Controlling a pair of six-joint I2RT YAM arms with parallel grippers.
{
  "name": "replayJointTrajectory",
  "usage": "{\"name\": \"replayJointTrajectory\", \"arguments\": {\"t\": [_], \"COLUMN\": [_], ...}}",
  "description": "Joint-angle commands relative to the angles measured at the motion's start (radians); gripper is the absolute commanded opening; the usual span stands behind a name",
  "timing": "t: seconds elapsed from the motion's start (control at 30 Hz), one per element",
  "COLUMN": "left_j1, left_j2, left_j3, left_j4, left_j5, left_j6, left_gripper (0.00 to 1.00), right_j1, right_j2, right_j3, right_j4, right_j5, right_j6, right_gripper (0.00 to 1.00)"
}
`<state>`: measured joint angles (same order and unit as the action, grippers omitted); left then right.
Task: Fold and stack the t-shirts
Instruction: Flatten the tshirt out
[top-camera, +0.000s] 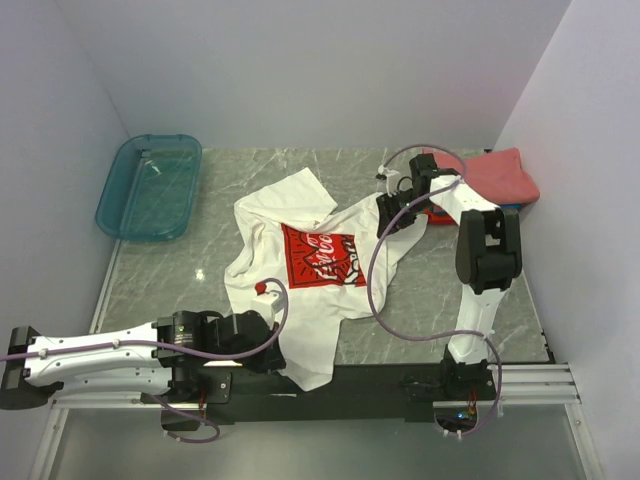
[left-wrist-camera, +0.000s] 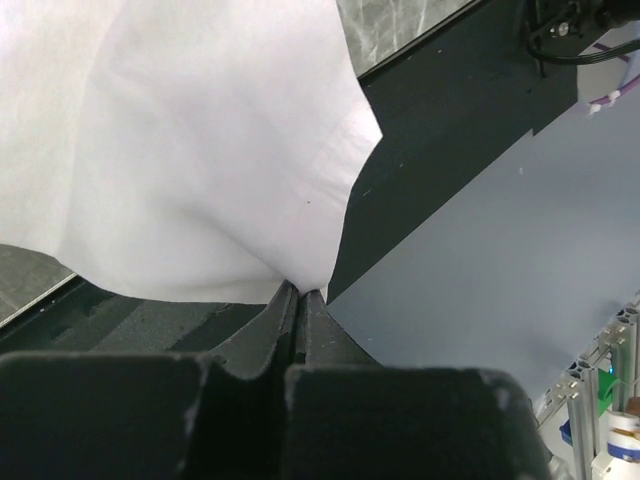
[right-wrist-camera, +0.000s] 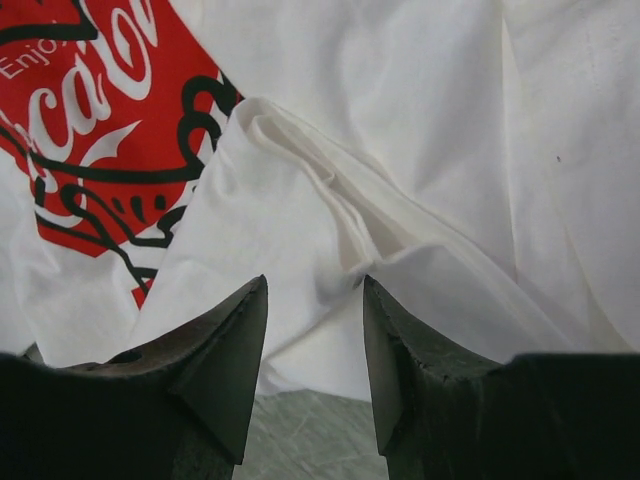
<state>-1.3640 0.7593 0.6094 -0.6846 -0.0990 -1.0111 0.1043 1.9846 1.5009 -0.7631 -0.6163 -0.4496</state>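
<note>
A lab test cell: bare white walls (top-camera: 300, 60) around a marble-patterned table (top-camera: 170, 270) with aluminium rails (top-camera: 540, 378)

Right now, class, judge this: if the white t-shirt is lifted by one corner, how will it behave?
Probably floppy: the white t-shirt lies wrinkled, spilling past the table edge. Likely light: the left gripper holds it by a fingertip pinch alone. Pushed, it would likely bunch, like the fold before the right gripper.

Centre blocked by white tee (top-camera: 300, 300); teal bin (top-camera: 150, 190) far-left.
</note>
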Motion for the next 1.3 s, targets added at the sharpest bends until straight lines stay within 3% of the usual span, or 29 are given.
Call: {"name": "replayJointTrajectory", "arguments": {"t": [0.0,0.17,0.2,0.23,0.27,0.37,0.6,0.8,0.93,1.27], "left_j1": [-0.003,-0.003,-0.003,-0.003,-0.003,-0.003,-0.003,-0.004,-0.004,-0.006], "left_j2": [-0.028,-0.015,-0.017,-0.017,-0.021,-0.035,-0.063,-0.034,-0.002,-0.040], "left_j3": [-0.010,-0.008,-0.008,-0.008,-0.010,-0.004,0.051,0.104,0.121,0.144], "left_j4": [0.037,0.036,0.037,0.039,0.039,0.034,0.005,-0.036,-0.050,-0.087], "left_j5": [0.004,0.012,0.013,0.015,0.018,0.025,0.108,0.166,0.186,0.255], "left_j6": [-0.004,0.000,0.002,0.002,0.002,0.002,0.020,0.061,0.074,0.016], "left_gripper": [0.00,0.00,0.00,0.00,0.00,0.00,0.00,0.00,0.01,0.01], "right_j1": [0.012,0.021,0.021,0.023,0.023,0.015,-0.100,-0.327,-0.420,-0.591], "right_j2": [0.028,0.059,0.056,0.053,0.045,-0.035,-0.425,-0.653,-0.756,-0.857], "right_j3": [0.058,0.062,0.061,0.061,0.055,0.001,-0.270,-0.530,-0.655,-0.732], "right_j4": [0.015,0.047,0.047,0.045,0.035,0.008,-0.097,-0.192,-0.203,-0.277], "right_j5": [0.021,0.069,0.073,0.075,0.075,0.076,0.196,0.315,0.372,0.463], "right_j6": [0.063,0.104,0.106,0.101,0.098,0.069,-0.092,-0.266,-0.329,-0.492], "right_gripper": [0.50,0.49,0.45,0.38,0.21,0.00,0.00,0.00,0.00,0.00]}}
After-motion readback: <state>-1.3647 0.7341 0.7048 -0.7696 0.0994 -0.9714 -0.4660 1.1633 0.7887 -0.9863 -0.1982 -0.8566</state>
